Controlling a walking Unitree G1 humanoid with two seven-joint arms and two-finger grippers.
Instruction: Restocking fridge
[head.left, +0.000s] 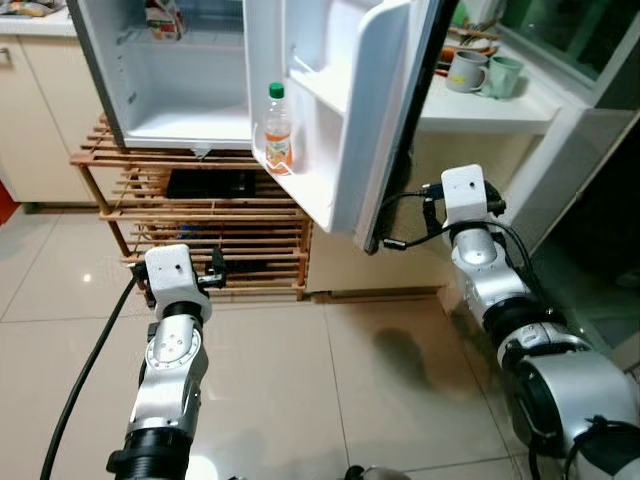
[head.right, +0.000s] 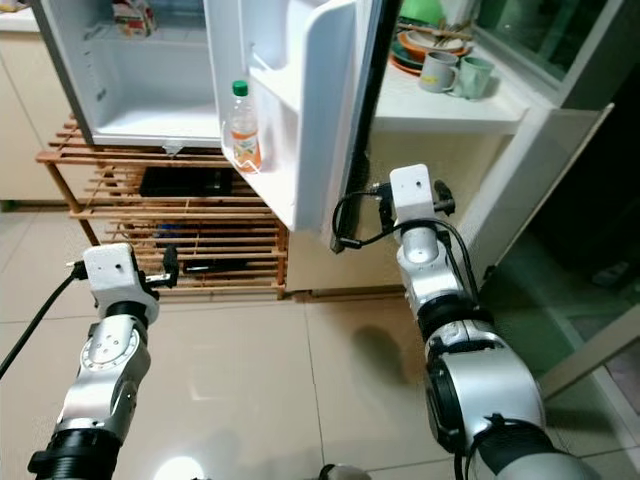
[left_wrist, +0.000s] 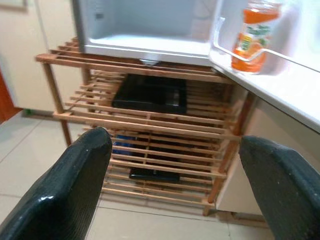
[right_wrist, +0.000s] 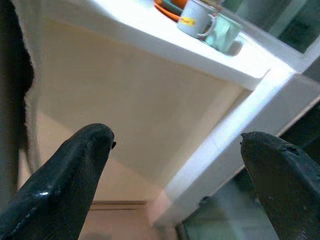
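Observation:
The small white fridge (head.left: 170, 95) stands open on a wooden rack (head.left: 110, 160). Its door (head.left: 385, 120) swings out toward me, and an orange drink bottle with a green cap (head.left: 277, 130) stands upright on the lower door shelf. A carton (head.left: 163, 18) sits high inside the fridge. My left gripper (left_wrist: 175, 145) is held low before the rack, open and holding nothing, with the bottle (left_wrist: 252, 32) up and to its right. My right gripper (right_wrist: 177, 135) is open and holding nothing, just right of the door's outer edge, facing the cream cabinet under the counter.
Two mugs (head.left: 467, 70) and stacked plates (head.right: 425, 45) sit on the white counter (head.left: 480, 108) right of the fridge. A black tray (left_wrist: 150, 94) lies on the rack's upper shelf. Tiled floor (head.left: 300, 380) spreads in front. A black cable (head.left: 85, 370) trails from my left arm.

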